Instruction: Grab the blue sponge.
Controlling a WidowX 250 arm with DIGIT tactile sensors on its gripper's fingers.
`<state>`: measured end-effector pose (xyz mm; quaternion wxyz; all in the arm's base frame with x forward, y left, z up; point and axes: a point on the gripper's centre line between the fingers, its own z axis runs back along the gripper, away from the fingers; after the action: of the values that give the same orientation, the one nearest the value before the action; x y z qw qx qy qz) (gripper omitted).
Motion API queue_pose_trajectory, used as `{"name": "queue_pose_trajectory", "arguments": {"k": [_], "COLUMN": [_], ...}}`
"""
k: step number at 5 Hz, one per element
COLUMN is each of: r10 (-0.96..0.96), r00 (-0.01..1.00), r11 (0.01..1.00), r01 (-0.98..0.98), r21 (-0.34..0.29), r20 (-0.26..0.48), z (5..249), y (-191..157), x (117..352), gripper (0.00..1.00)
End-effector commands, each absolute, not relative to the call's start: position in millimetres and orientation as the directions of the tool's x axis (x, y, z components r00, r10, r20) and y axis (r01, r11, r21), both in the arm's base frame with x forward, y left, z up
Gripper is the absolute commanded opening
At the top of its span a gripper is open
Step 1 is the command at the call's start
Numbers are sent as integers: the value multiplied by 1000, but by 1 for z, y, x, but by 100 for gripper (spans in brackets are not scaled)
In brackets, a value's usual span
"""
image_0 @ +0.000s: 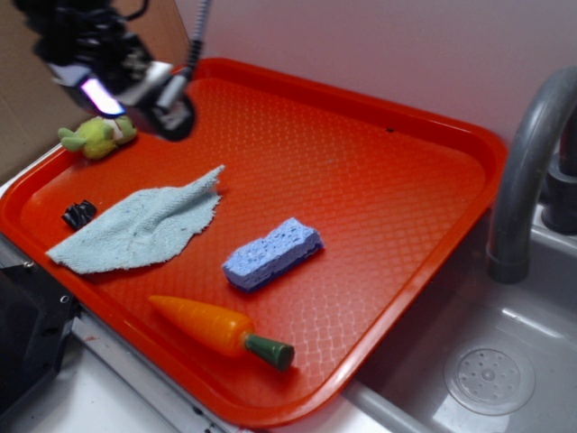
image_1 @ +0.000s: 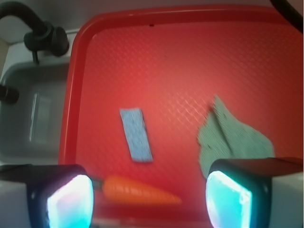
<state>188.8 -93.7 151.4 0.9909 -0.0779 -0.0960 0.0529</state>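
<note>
Blue sponge (image_0: 273, 253) lies free on red tray (image_0: 397, 207).
Gripper (image_1: 147, 199) high above, jaws spread wide, empty; carrot (image_0: 216, 329) just beside sponge.

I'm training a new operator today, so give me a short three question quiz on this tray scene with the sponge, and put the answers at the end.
1. True or false: the gripper is already closed on the blue sponge.
2. Multiple choice: what lies nearest the sponge toward the tray's front edge? A) the toy carrot B) the green plush toy C) the black clip
3. Fill in: the pale cloth lies between the sponge and the ____.

Key: 1 false, it hangs open above the tray, away from the sponge. 2 A. 3 black clip.
</note>
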Motion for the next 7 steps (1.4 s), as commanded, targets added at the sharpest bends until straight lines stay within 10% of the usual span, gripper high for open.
{"name": "queue_pose_trajectory", "arguments": {"k": [1, 6, 7], "r10": [79, -34, -53], "r00": [982, 998, 997], "r11": [991, 998, 997], "r01": [-58, 37, 56], "r21": [-120, -45, -53], "r20": [174, 59, 51], "z": [108, 13, 10], "y": [-117, -120, -117], "x": [216, 199, 199], "gripper": [100, 100, 58]}}
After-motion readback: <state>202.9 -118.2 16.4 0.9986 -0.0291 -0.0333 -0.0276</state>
